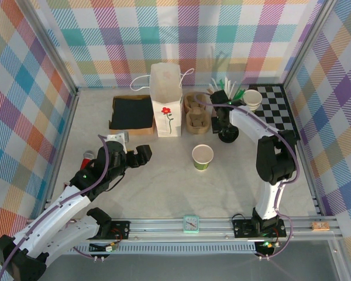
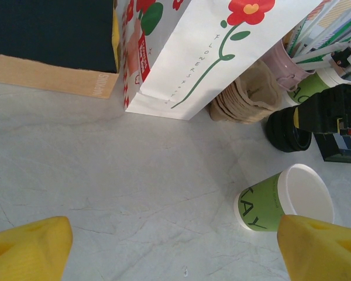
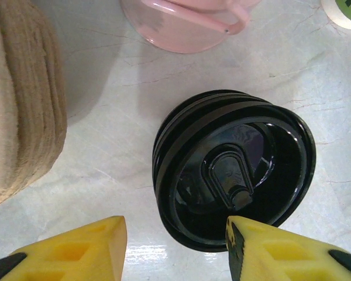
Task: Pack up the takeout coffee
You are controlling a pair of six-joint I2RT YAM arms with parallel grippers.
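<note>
Well, the right tool (image 3: 175, 234) hangs half open over stacked round black plastic lids (image 3: 234, 175), maybe not touching. They look light, slippery; pinch one rim. Left tool (image 2: 172, 246) gapes empty.

Green-cream paper cup (image 1: 202, 157) upright, lidless, mid-table; black lids (image 3: 234, 187) stacked, sip side up.

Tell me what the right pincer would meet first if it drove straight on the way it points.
Most likely the stack of black lids. In the right wrist view it sits on the table directly ahead of the right pincer, whose jaws stand apart. Depth is hard to judge, but nothing appears in between.
</note>
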